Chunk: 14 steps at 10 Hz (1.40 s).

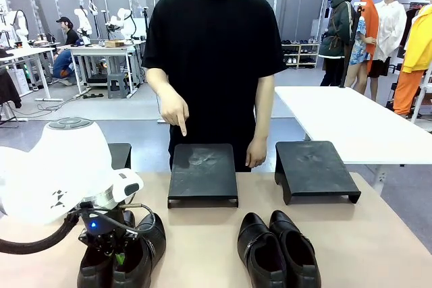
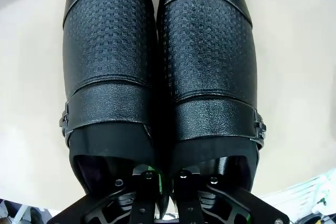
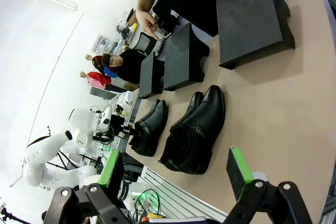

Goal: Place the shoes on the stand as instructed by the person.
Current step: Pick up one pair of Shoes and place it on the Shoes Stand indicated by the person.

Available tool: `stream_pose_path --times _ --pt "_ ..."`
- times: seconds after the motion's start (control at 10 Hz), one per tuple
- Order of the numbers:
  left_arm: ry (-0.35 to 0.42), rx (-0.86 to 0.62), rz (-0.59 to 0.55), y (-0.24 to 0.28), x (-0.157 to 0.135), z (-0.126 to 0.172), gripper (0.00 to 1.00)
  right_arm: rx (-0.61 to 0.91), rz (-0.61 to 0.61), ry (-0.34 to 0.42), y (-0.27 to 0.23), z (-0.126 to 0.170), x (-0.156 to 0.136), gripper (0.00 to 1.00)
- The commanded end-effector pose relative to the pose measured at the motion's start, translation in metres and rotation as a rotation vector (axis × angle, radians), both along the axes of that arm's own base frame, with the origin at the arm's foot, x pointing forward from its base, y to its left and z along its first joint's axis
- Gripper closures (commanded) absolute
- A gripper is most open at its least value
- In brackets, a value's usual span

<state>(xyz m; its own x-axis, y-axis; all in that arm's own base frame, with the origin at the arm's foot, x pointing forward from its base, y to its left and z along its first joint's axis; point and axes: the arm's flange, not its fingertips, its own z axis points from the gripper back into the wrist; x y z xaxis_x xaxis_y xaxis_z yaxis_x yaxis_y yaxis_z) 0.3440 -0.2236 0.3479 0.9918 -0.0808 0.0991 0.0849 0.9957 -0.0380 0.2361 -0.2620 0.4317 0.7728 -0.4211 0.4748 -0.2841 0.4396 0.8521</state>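
1. The left gripper (image 2: 165,188) is closed tight. It has one finger down inside each shoe of the left pair (image 2: 157,77) and pinches their two touching inner walls together near the heels. The right gripper (image 3: 173,174) is wide open and holds nothing.
2. The tan table (image 1: 385,234) carries three black stands in a row along its far side, with both pairs in front of them.
3. The person (image 1: 212,52) stands behind the middle stand (image 1: 202,173). One hand (image 1: 175,109) points an index finger down at its top, and the other hand (image 1: 256,153) hangs beside its right edge.
4. In the front view the left arm's white wrist covers most of the left stand (image 1: 121,153) and the front part of the left gripped shoe. The right wrist view shows all three stands, the right stand (image 1: 314,166) nearest.
5. The right pair (image 1: 277,247) sits toes toward the stands, apart from them and well apart from the left pair.
6. The left wrist view shows a woven texture on the uppers and a metal buckle (image 2: 261,129) on an outer side, too small to make out from the front.
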Motion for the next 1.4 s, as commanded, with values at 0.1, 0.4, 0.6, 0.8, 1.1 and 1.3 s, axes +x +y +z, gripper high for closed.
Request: stream_pose_path --times 0.1,0.4,0.6,0.8,1.1,1.3 --pt "-0.001 0.0 -0.001 -0.001 0.0 0.0 1.0 0.005 0.001 -0.009 0.0 0.001 -0.001 0.0" --pt "0.0 0.0 0.0 0.0 0.0 0.0 0.92 0.005 0.001 -0.009 0.0 0.001 -0.001 0.0" --pt "-0.031 0.054 -0.073 -0.003 -0.012 0.035 0.92 0.005 0.001 -0.009 0.0 0.001 -0.001 0.0" --pt "-0.115 0.002 -0.059 -0.001 -0.012 0.07 0.92 0.005 0.001 -0.009 0.0 0.001 -0.001 0.0" --pt "-0.203 -0.029 -0.038 -0.013 -0.004 0.11 0.92 0.005 0.001 -0.009 0.0 0.001 -0.001 0.0" --pt "-0.24 -0.108 -0.011 -0.03 0.009 0.134 0.92 0.005 0.001 -0.009 0.0 0.001 -0.001 0.0"
